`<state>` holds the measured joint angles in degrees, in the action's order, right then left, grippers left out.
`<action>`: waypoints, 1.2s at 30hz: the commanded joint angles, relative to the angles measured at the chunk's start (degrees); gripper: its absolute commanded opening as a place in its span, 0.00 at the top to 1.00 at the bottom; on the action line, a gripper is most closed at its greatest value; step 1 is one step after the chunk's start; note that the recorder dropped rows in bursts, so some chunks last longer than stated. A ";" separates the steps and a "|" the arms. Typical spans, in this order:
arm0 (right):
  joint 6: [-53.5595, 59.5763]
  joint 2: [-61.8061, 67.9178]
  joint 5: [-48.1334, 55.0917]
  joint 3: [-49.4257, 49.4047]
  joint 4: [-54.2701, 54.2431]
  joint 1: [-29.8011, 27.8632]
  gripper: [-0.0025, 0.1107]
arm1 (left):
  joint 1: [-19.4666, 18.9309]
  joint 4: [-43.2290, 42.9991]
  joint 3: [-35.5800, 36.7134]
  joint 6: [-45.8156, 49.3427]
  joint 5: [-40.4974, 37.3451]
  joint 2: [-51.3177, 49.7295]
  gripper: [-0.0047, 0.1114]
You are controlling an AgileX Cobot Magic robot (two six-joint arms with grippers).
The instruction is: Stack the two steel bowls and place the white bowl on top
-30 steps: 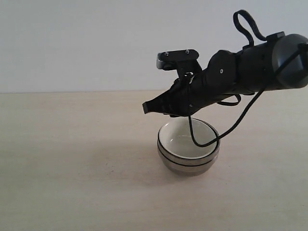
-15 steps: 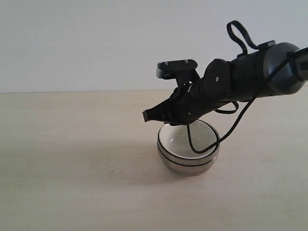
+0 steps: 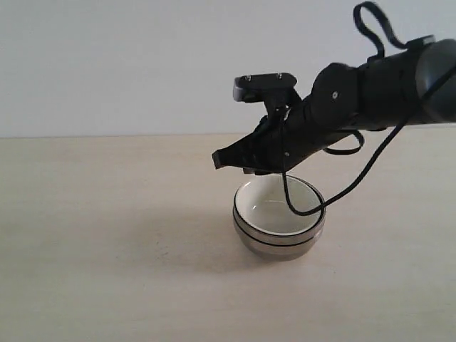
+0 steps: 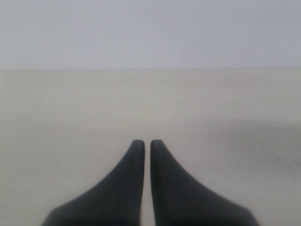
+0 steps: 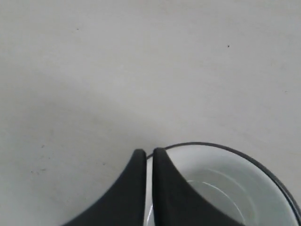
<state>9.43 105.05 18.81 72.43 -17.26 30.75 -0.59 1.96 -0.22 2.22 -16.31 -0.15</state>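
The white bowl point(image 3: 274, 208) sits nested in the two steel bowls point(image 3: 279, 248), which form one stack on the table; only the steel sides and a dark rim line show. My right gripper point(image 3: 216, 160) hangs above the stack's far-left rim, shut with nothing in it. In the right wrist view its fingertips point(image 5: 148, 151) meet over the rim of the white bowl point(image 5: 235, 186). My left gripper point(image 4: 147, 142) is shut over bare table, with no bowl in its view, and does not show in the exterior view.
The pale wooden table point(image 3: 107, 235) stretches all around the stack, with a plain white wall behind it. A black cable point(image 3: 335, 196) loops down from the right arm over the bowl's right side.
The right gripper dipped slightly toward the bowl, then rose back to about the same height, and the arm's rear shifted. The bowls have not moved.
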 commanded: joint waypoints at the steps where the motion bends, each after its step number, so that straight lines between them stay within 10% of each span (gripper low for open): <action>1: 0.85 -6.47 3.72 0.20 5.70 0.08 0.98 | -0.23 -0.06 0.22 0.39 0.05 0.15 0.93; 17: -4.96 -49.93 -6.46 -20.53 11.03 0.08 0.98 | -0.23 -0.06 0.22 0.39 0.05 0.15 0.93; 36: -12.51 -99.86 4.68 -21.76 22.89 -0.55 0.98 | -0.23 -0.06 0.22 0.39 0.05 0.15 0.93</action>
<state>-2.48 7.01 22.57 50.78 4.62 30.75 -0.59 1.96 -0.22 2.22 -16.31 -0.15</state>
